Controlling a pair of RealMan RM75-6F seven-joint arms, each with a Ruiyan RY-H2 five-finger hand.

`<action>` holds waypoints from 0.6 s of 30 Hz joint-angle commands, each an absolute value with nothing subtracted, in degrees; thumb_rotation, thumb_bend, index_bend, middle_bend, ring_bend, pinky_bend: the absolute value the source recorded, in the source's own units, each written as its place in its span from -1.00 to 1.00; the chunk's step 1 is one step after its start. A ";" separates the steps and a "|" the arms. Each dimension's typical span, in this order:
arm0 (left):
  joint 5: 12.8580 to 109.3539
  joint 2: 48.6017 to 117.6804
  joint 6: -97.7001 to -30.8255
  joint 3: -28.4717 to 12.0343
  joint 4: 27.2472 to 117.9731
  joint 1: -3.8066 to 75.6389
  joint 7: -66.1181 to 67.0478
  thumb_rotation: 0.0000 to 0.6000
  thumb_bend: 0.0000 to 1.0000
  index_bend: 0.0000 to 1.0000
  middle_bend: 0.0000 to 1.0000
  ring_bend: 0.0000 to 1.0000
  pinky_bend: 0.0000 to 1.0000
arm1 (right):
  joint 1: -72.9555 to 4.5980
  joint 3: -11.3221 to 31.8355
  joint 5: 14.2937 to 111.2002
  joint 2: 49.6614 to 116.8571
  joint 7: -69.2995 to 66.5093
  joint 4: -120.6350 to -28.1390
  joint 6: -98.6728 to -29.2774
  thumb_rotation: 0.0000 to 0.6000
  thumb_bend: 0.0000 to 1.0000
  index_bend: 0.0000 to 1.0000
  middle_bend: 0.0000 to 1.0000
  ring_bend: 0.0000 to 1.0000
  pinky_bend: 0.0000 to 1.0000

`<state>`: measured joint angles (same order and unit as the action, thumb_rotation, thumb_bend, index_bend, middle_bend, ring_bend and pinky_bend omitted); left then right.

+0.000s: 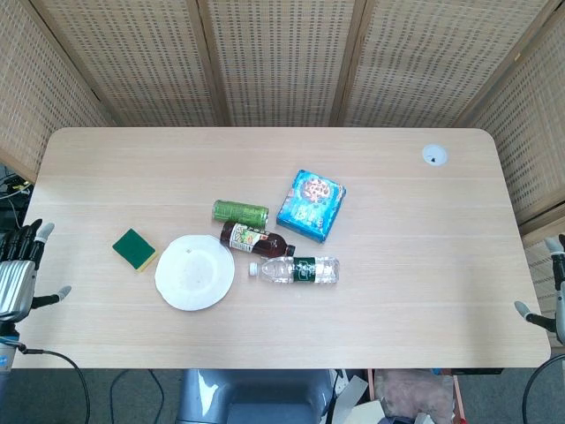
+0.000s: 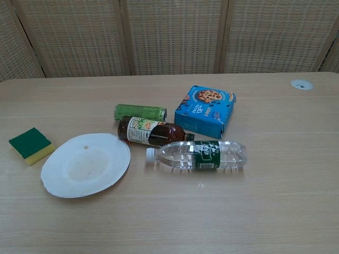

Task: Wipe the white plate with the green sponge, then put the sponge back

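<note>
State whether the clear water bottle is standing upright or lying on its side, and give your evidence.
Lying on its side. The clear water bottle rests lengthwise on the table, its white cap pointing sideways toward the white plate.

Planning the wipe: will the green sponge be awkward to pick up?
Probably not. The green sponge looks soft and light, so it may squash when gripped. It lies flat on the table, so rolling seems unlikely.
</note>
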<state>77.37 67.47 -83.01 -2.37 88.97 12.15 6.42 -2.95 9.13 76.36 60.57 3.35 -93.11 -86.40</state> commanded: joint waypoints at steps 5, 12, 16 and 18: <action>78.48 67.71 -81.28 -2.38 87.15 12.57 5.68 1.00 -1.00 -1.00 -1.00 -1.00 -1.00 | -2.96 8.45 76.02 59.84 5.03 -93.51 -85.23 1.00 -1.00 -1.00 -1.00 -1.00 -1.00; 84.15 68.77 -71.75 -1.13 77.67 18.90 1.18 1.00 -1.00 -1.00 -1.00 -1.00 -1.00 | -3.86 7.57 78.55 59.37 3.33 -93.08 -83.72 1.00 -1.00 -1.00 -1.00 -1.00 -1.00; 89.75 73.13 -65.24 0.12 66.61 24.92 -4.86 1.00 -1.00 -0.99 -1.00 -1.00 -1.00 | -4.19 7.44 79.74 60.13 3.20 -92.37 -84.09 1.00 -1.00 -1.00 -1.00 -1.00 -1.00; 93.14 76.76 -62.50 1.73 58.53 27.74 -7.16 1.00 -1.00 -0.90 -1.00 -1.00 -0.99 | -4.33 7.57 79.75 60.66 3.46 -91.98 -84.24 1.00 -1.00 -1.00 -1.00 -1.00 -1.00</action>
